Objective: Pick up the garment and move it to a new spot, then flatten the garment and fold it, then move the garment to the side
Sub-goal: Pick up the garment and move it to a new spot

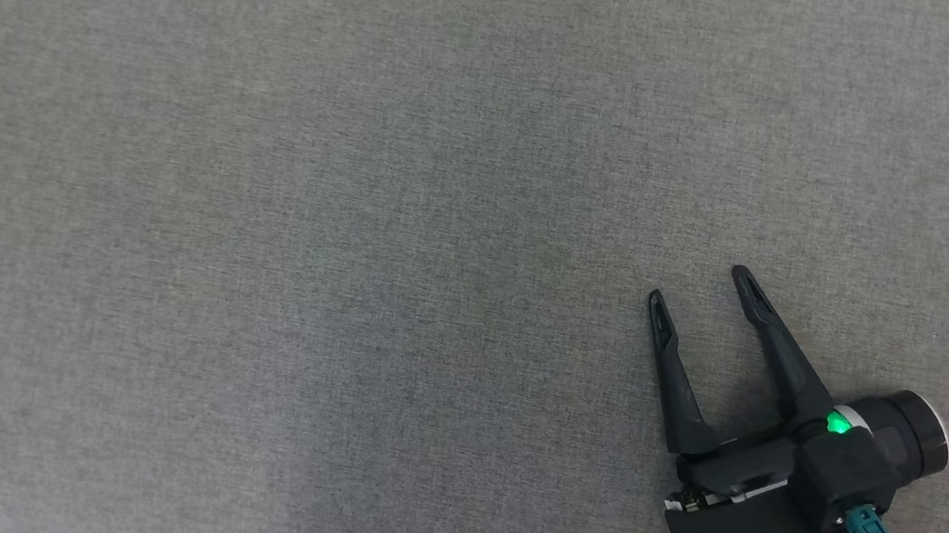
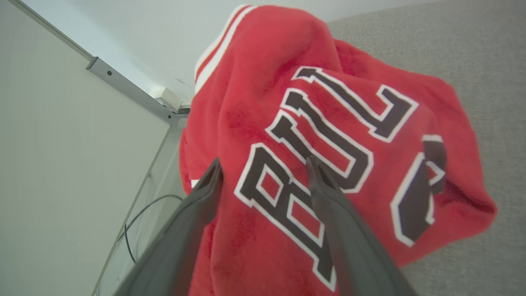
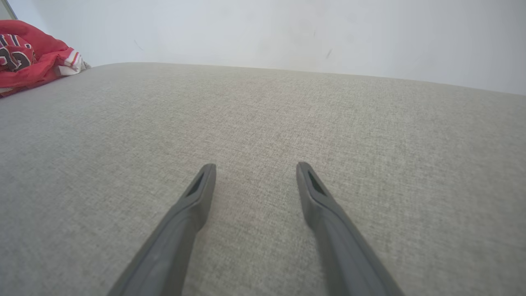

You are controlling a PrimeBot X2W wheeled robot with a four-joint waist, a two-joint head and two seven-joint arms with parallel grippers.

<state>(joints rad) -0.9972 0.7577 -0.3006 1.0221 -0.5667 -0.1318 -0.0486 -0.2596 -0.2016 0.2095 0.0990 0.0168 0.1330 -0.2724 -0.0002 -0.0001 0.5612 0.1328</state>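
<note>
The garment point(image 2: 341, 78) is a red jersey with black-and-white letters and white-striped trim, lying bunched up at the edge of the grey fabric surface point(image 2: 472, 61). In the left wrist view my left gripper point(image 2: 263, 164) is open just over it, and the lettered cloth shows between and behind its two fingers. Whether the fingers touch the cloth is unclear. In the head view my right gripper point(image 1: 699, 286) is open at the lower right over bare surface, holding nothing. The right wrist view has my right gripper point(image 3: 254, 165) low over the fabric, with the garment point(image 3: 24, 57) far off at the upper left.
The grey fabric surface point(image 1: 347, 238) spreads across the head view. Beyond the garment in the left wrist view are a pale wall point(image 2: 61, 164), a metal rail point(image 2: 127, 88) and a dark cable point(image 2: 137, 218) below the surface edge. A white wall point(image 3: 287, 33) backs the surface.
</note>
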